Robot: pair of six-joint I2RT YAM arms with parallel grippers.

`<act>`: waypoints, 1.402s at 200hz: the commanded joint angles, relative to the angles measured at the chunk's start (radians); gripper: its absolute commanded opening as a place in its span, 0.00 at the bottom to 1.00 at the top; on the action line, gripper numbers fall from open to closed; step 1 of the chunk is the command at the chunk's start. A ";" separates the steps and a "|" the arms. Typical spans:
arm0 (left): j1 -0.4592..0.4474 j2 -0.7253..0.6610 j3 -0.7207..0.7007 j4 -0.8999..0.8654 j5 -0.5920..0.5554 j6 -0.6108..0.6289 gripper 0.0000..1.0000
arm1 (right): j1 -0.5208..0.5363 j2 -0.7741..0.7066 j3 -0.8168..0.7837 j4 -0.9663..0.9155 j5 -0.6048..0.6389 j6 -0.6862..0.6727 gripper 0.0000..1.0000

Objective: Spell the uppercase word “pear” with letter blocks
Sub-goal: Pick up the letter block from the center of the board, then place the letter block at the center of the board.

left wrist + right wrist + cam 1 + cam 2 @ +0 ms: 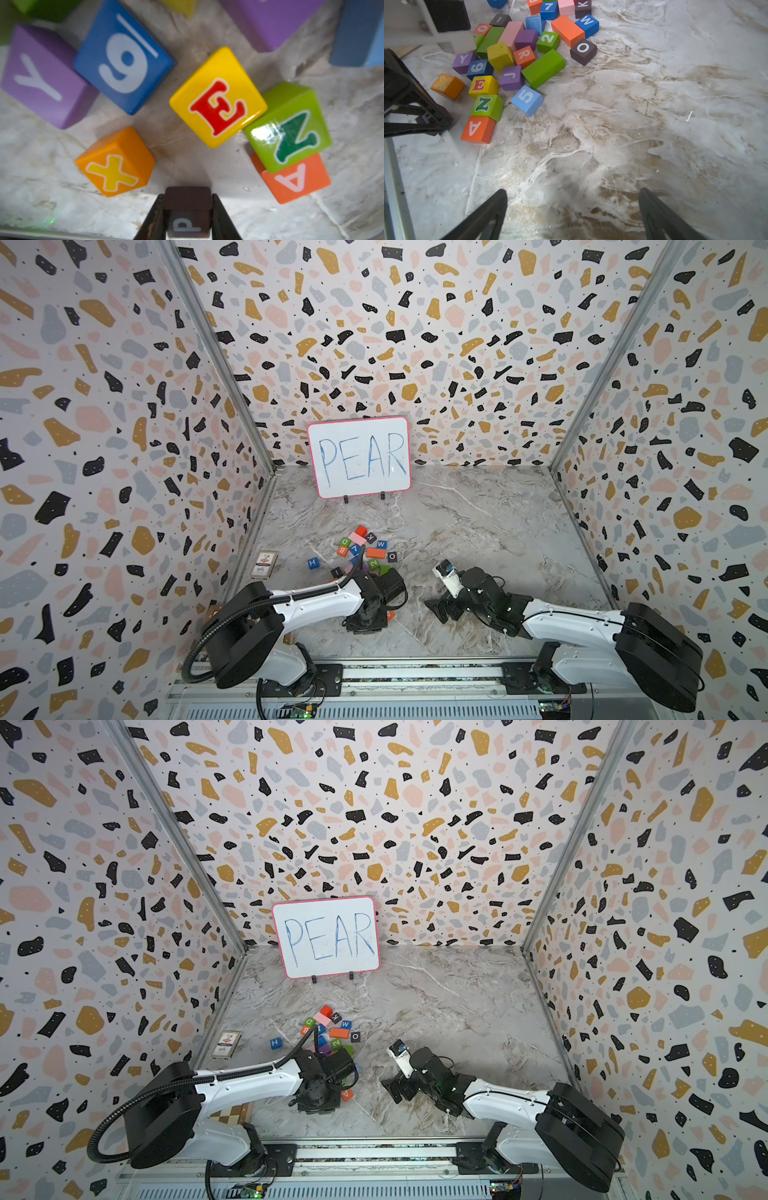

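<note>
P block (187, 209), likely light, stiff, glossy-slick, clamped across 2 flat opposite faces by left gripper (187, 196) toward front edge of the surface (654, 124); right gripper (573, 192) splayed wide, empty.

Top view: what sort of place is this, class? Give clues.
Likely a robot test booth: terrazzo-patterned walls enclose a marble-look tabletop, two arms mount on a front rail, and a whiteboard reads PEAR.

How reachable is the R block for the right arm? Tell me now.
Probably, but tightly. The right tool is open and empty. The R block is crowded by the big yellow block and long green block; only its top looks free.
</note>
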 commanded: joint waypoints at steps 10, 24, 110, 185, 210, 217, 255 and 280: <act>0.002 -0.049 0.091 -0.118 -0.101 0.080 0.28 | -0.001 -0.016 0.087 -0.052 0.046 0.004 1.00; 0.004 -0.063 0.141 -0.137 -0.118 0.148 0.27 | -0.014 -0.012 0.124 -0.059 0.072 0.014 1.00; 0.298 0.185 0.630 -0.026 -0.114 0.626 0.24 | -0.314 0.357 0.420 0.093 -0.018 0.112 1.00; 0.364 0.727 1.200 -0.099 -0.078 0.833 0.20 | -0.398 0.510 0.522 0.113 -0.046 0.136 0.99; 0.367 0.857 1.343 -0.139 -0.101 0.877 0.19 | -0.409 0.491 0.472 0.149 -0.049 0.148 0.99; 0.367 0.885 1.370 -0.152 -0.112 0.889 0.20 | -0.411 0.489 0.463 0.152 -0.051 0.150 0.99; 0.374 0.954 1.398 -0.161 -0.132 0.945 0.20 | -0.411 0.513 0.439 0.169 -0.069 0.160 0.99; 0.375 0.958 1.353 -0.129 -0.110 0.975 0.20 | -0.411 0.523 0.443 0.169 -0.077 0.161 0.99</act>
